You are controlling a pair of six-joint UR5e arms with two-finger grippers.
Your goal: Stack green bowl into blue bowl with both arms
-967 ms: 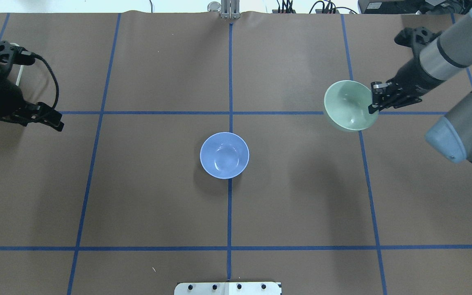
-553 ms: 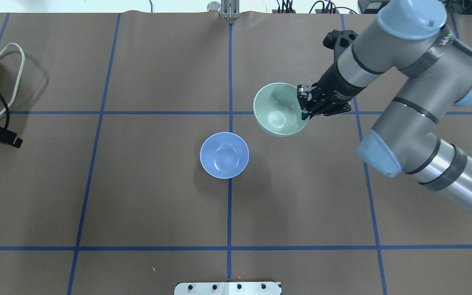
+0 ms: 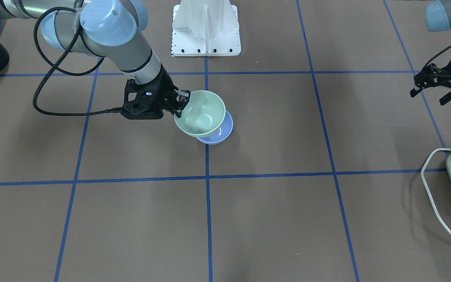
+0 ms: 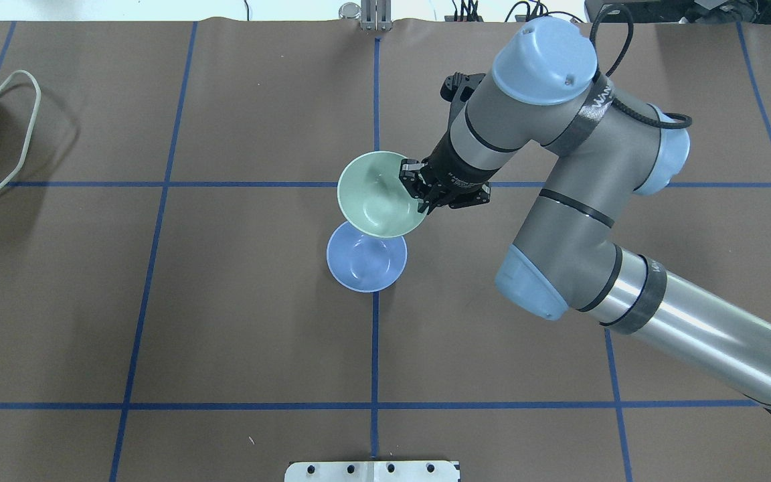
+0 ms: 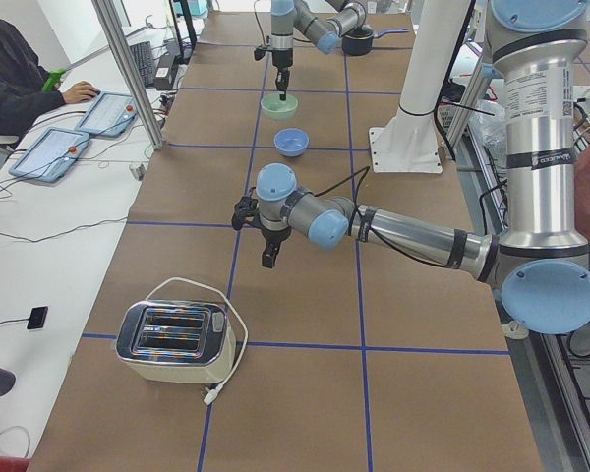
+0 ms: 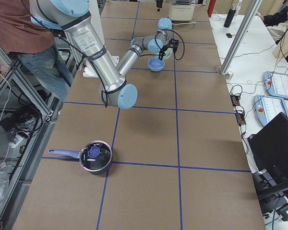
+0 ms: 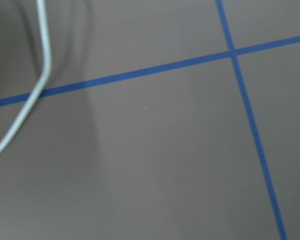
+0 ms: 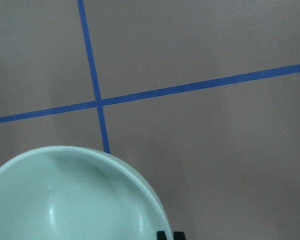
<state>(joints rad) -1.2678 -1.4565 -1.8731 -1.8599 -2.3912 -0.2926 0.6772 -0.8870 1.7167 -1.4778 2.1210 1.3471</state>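
your right claw is pinching the near rim of the green bowl, one finger inside and one outside. the bowl hangs in the air, mouth up and a little tilted. it sits over the blue bowl but is not yet nested in it. from the camera facing the robot you see the green bowl hide most of the blue bowl, which rests on the brown table on the blue centre line. your left claw hovers well off to the side near the toaster, fingers spread and holding nothing.
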